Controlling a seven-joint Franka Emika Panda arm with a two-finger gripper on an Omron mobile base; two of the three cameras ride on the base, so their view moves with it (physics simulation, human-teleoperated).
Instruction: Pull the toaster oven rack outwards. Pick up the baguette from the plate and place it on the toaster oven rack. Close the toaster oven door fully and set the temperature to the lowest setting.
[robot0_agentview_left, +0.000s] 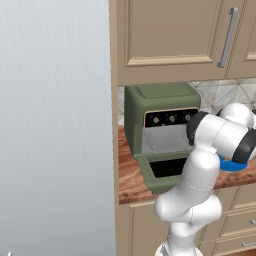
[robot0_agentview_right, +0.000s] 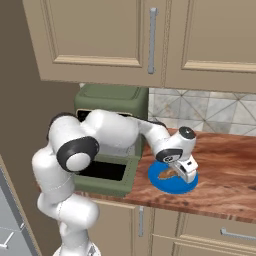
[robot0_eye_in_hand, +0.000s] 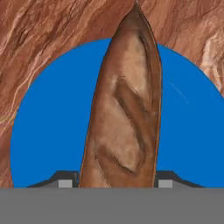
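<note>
While the toaster oven (robot0_agentview_left: 161, 117) sits at the back of the wooden table (robot0_agentview_right: 225, 175) with its toaster oven door (robot0_agentview_left: 162, 170) dropped flat and the grey toaster oven rack (robot0_agentview_left: 165, 140) apparently drawn forward over it, the first step looks done, though from the left base view the arm covers part of the rack and I cannot be sure how far out it has come. Picking up the bread seems to be the step in hand: the claw (robot0_agentview_right: 186, 172) is down over the blue plate (robot0_agentview_right: 161, 181), which lies on the table just to the right of the open door, and the baguette (robot0_eye_in_hand: 124, 109) lies on that plate between the two fingertips (robot0_eye_in_hand: 64, 183), one on each side of its lower end. Whether the jaws press on the crust or stand a shade clear, I cannot tell, because the tips barely rise above the bottom edge of the hand view and the contact itself is cut off. Nothing suggests the bread has left the plate. Left, by my reckoning: lifting it, setting it on the rack, shutting the door and turning the temperature knob. Three small knobs (robot0_agentview_left: 171, 119) show on the black strip, too small to read their settings.
</note>
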